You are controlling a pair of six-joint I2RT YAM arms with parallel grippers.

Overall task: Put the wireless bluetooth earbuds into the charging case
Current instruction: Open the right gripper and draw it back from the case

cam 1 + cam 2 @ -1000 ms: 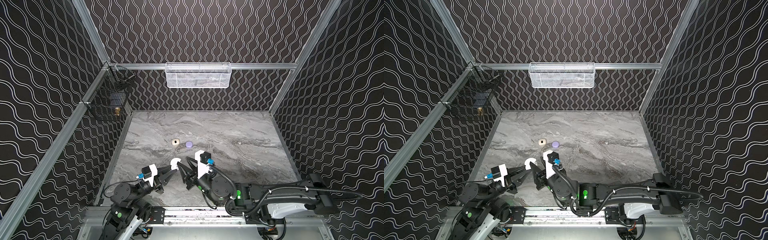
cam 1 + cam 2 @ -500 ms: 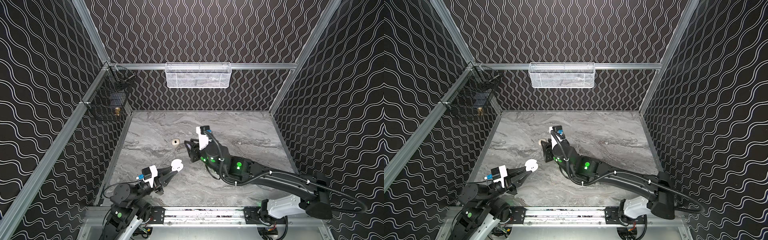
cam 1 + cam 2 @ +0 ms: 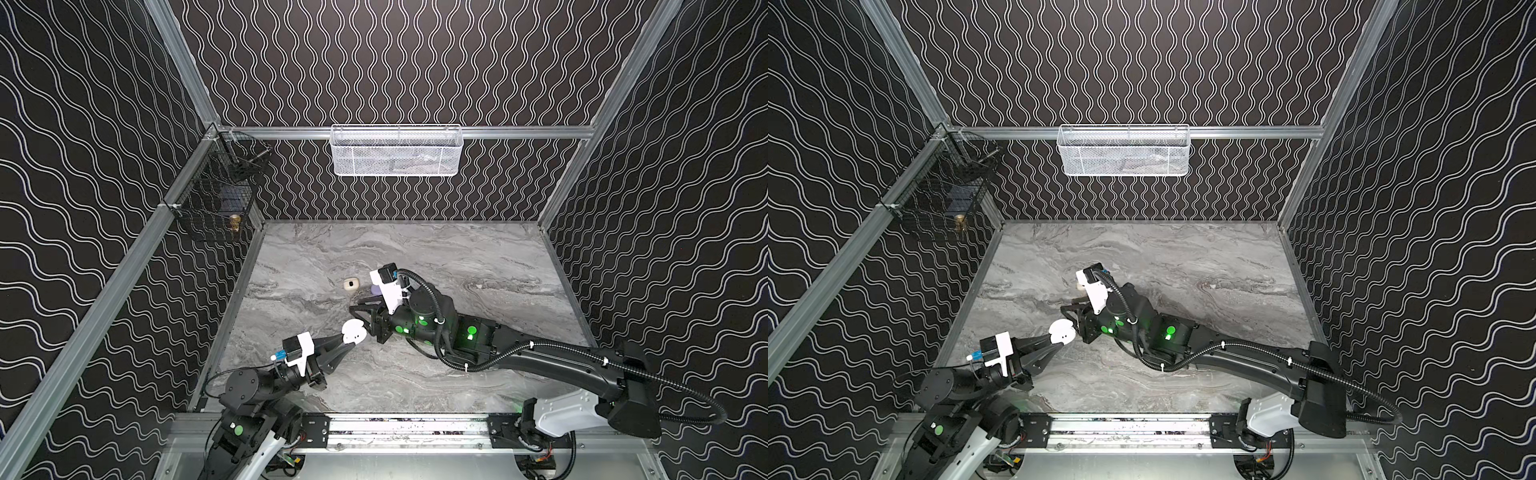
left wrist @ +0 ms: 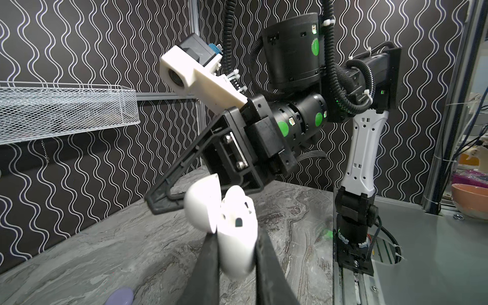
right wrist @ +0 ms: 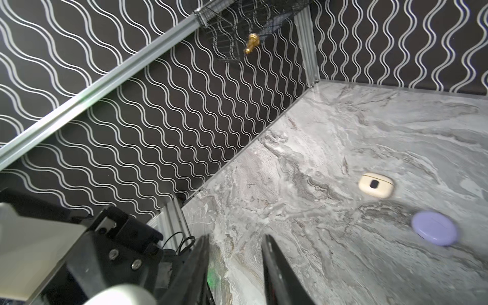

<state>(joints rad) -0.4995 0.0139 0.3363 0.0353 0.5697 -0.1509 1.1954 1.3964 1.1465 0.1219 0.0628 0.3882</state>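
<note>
**Left wrist view: open case pinched, right fingers beside its lid**

I saw the left gripper [image 4: 236,239] clamped on a white case [image 4: 237,232], one finger pressed to each flat side of its lower half. The case was held clear of the table [image 4: 105,250]. Its lid [image 4: 202,206] was flipped open and leaned to one side. The open top showed rounded white shapes, a small hole and a dark slot. Whether an earbud sat in there I could not tell.

The only marks I could make out were green dots [image 4: 284,128] on the right arm and a dark oblong on the cream case [image 5: 376,188]. I could read no lettering on any of them.

In the right wrist view the right gripper [image 5: 235,237] had its fingers spread, with bare marble showing between them. In both top views those fingers reached to just beside the lid, and the held case [image 3: 354,332] lay outside their gap. I could not tell whether they touched it.

Farther back on the table, the cream case and a lavender case [image 5: 434,228] lay near each other, apart from both grippers.
</note>
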